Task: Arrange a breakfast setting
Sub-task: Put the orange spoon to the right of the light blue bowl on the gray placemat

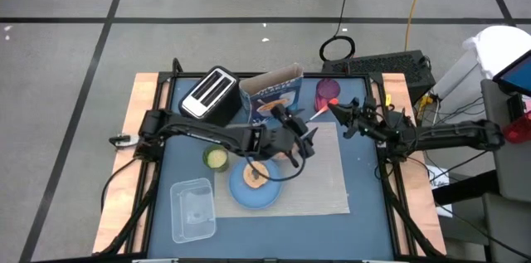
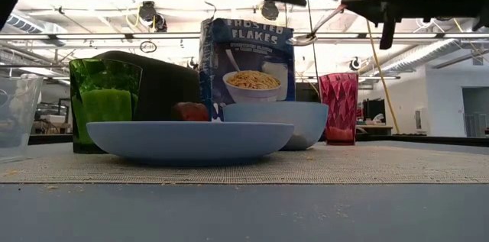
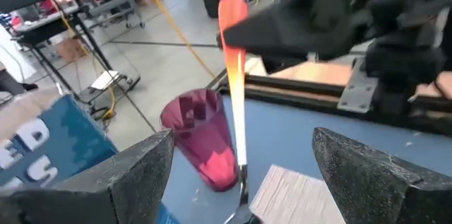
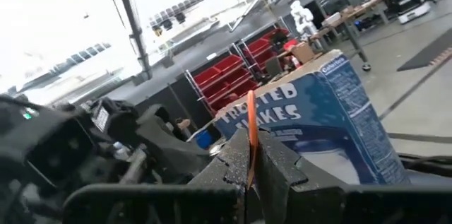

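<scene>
Right gripper holding the spoon up over the back of the mat, left gripper open beside it.

From above, the right gripper (image 1: 336,112) is pinching the spoon (image 1: 319,112) near the cup (image 1: 328,90), while the left gripper (image 1: 303,134) is hovering wide over the mat (image 1: 332,180), with the plate (image 1: 249,190) and cereal box (image 1: 274,93) nearby. At table level, the spoon (image 2: 321,24) is hanging above the bowl (image 2: 286,124) and fruit (image 2: 191,111). The left wrist camera is showing spread fingers (image 3: 134,174) facing the spoon (image 3: 233,68) and cup (image 3: 205,136). The right wrist camera is showing the spoon's handle (image 4: 251,139) clamped between closed fingers.
</scene>
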`<state>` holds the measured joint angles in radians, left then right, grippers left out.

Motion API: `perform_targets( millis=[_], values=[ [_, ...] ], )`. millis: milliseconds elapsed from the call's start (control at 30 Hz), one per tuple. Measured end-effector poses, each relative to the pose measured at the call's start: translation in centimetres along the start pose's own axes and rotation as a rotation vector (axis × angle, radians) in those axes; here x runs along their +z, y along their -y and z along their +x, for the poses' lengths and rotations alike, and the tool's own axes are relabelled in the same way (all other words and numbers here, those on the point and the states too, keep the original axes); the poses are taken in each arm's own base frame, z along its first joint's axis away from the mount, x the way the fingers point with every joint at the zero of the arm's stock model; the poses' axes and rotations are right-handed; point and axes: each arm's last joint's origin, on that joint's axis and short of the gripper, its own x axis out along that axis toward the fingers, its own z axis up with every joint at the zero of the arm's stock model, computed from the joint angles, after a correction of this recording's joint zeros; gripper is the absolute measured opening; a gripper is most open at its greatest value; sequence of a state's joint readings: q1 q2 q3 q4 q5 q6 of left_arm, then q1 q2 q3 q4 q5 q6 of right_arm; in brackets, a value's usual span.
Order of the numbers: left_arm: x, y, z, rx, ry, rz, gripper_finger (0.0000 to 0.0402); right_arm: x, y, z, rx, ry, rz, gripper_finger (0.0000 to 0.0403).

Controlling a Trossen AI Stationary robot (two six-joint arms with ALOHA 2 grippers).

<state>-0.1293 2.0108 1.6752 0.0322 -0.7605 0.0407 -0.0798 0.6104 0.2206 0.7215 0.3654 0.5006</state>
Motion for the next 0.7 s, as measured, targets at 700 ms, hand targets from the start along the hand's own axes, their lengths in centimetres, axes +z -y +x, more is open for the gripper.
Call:
perform_targets(
  millis=[700],
  values=[
    [-2.1,0.0,2.2,-0.029,-0.055,0.007,0.0223,-0.8,-0.1,0.4,-0.025,0.006,0.025,0.0006]
  ],
)
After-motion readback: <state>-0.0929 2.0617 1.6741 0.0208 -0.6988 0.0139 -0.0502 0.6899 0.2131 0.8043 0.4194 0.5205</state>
